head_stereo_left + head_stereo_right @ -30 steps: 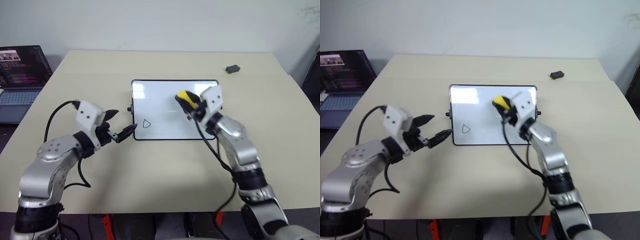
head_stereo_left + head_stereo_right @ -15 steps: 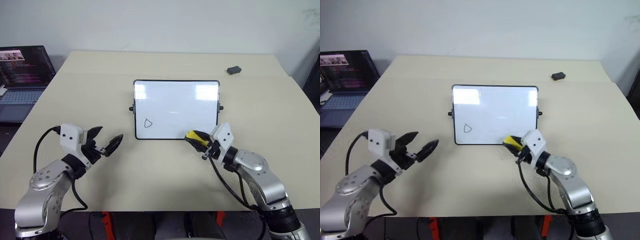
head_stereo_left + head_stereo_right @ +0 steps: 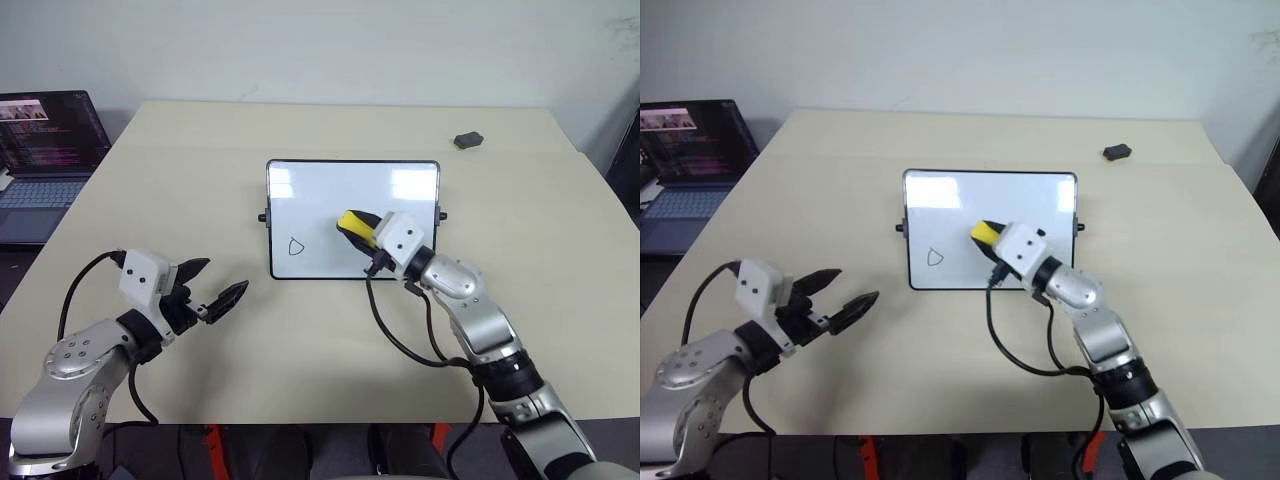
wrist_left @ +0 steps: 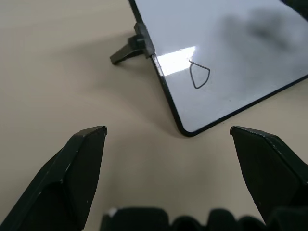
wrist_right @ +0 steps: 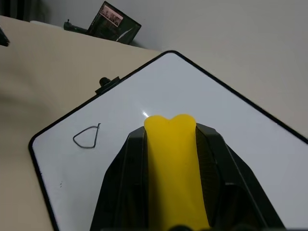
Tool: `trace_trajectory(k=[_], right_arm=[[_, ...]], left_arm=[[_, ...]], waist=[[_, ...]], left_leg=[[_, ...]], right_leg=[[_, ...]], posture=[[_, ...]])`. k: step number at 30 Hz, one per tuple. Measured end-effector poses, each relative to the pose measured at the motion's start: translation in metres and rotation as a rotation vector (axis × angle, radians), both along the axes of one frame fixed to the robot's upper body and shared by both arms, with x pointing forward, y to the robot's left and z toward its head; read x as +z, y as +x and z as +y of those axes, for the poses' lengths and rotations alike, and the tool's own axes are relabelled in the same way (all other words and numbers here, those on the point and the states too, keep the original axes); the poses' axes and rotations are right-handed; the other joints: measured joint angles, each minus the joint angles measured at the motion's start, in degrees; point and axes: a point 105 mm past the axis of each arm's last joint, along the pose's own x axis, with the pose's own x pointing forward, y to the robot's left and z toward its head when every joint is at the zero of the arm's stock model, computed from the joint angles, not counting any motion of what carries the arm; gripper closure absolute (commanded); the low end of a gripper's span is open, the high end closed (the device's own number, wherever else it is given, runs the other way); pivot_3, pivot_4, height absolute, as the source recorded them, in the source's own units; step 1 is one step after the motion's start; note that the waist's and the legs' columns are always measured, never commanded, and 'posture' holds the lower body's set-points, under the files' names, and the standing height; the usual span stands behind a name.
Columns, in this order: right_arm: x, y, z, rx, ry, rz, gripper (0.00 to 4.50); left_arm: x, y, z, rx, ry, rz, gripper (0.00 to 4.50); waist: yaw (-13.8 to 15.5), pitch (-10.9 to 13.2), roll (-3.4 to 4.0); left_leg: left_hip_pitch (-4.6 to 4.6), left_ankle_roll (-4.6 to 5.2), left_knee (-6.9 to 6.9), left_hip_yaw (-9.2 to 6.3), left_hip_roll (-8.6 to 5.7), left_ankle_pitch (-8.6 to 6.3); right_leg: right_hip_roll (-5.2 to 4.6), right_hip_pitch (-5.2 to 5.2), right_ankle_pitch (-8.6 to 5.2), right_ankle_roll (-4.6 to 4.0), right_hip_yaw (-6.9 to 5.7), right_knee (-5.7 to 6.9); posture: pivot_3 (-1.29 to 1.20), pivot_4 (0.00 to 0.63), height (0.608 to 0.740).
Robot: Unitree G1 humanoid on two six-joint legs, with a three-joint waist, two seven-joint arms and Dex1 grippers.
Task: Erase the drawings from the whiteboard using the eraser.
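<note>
Since half a second ago your right gripper [image 3: 358, 226] has swung from the whiteboard's [image 3: 400, 205] near edge back over its middle, clenched on the yellow eraser [image 3: 354, 222], right of the one remaining triangle drawing [image 3: 295, 246]. Your left gripper [image 3: 214, 287] hovers spread wide and empty over the table [image 3: 300, 350], near-left of the board.

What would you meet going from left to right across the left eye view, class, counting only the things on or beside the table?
Laptop → left gripper → triangle drawing → eraser → small dark lump.
</note>
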Motion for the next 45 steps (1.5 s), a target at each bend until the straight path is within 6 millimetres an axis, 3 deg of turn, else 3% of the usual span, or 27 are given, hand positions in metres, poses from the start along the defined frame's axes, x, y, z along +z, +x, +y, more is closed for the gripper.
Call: trace_trajectory(k=[8,13,16,21,28,31,36,42,45], right_arm=[[0.006,0.021,0.043,0.048,-0.039,-0.076,3.5],[-0.023,0.021,0.066,0.106,-0.087,-0.015,3.5],[-0.04,0.023,0.07,0.113,-0.127,0.039,3.5],[-0.047,0.024,0.075,0.129,-0.17,0.091,3.5],[-0.077,0.007,0.071,0.207,-0.313,0.196,3.5],[-0.08,0.003,0.072,0.22,-0.319,0.208,3.5],[-0.068,0.008,0.071,0.182,-0.235,0.191,3.5],[-0.003,0.037,0.053,0.024,-0.036,0.028,3.5],[-0.002,0.042,0.054,-0.004,-0.04,0.021,3.5]], left_arm=[[0.002,-0.002,-0.01,-0.091,0.006,0.022,0.0],[0.002,-0.002,-0.014,-0.114,0.003,0.032,0.0],[0.003,-0.002,-0.015,-0.124,0.003,0.034,0.0],[0.003,-0.002,-0.015,-0.127,0.006,0.039,0.0],[0.003,-0.002,-0.015,-0.129,0.01,0.041,0.0],[0.003,-0.002,-0.015,-0.13,0.01,0.041,0.0],[0.002,-0.002,-0.016,-0.134,0.008,0.045,0.0],[0.002,-0.003,-0.017,-0.149,0.008,0.04,0.0],[0.001,-0.003,-0.017,-0.151,0.008,0.041,0.0]], waist=[[-0.15,0.0,0.0],[-0.15,0.0,0.0],[-0.15,0.0,0.01],[-0.21,-0.01,0.01],[-0.09,-0.11,0.0],[-0.08,-0.1,0.01],[-0.04,-0.05,0.03],[-0.15,-0.01,0.03],[-0.41,-0.02,0.03]], left_leg=[[0.0,0.0,-0.02,0.0,0.0,0.0],[-0.01,0.0,-0.02,0.03,-0.01,-0.01],[-0.01,0.0,-0.02,0.01,0.0,-0.01],[0.07,0.0,-0.01,0.01,0.0,0.0],[0.16,0.01,0.02,-0.05,-0.01,0.0],[0.17,0.0,0.02,-0.07,-0.01,0.0],[0.11,-0.01,0.03,-0.1,-0.01,0.02],[0.03,-0.02,-0.04,-0.05,0.02,0.01],[0.02,-0.01,-0.09,-0.01,0.03,0.0]], right_leg=[[0.0,-0.02,0.0,-0.02,-0.01,0.01],[-0.02,-0.03,0.0,-0.02,0.01,-0.01],[-0.02,-0.03,0.0,-0.02,-0.01,0.01],[-0.02,0.0,0.01,-0.03,0.0,0.1],[-0.02,0.09,0.01,-0.04,-0.04,0.12],[-0.02,0.09,0.06,-0.1,-0.06,0.14],[-0.02,0.05,0.09,-0.15,-0.11,0.15],[-0.01,-0.04,0.07,-0.16,-0.09,0.03],[-0.01,-0.06,0.05,-0.18,-0.07,-0.01]], posture=[[0.0,0.15,0.74],[0.0,0.15,0.74],[0.0,0.15,0.74],[0.0,0.15,0.74],[0.0,0.15,0.74],[0.0,0.15,0.74],[0.0,0.15,0.74],[0.0,0.15,0.74],[0.0,0.15,0.74]])
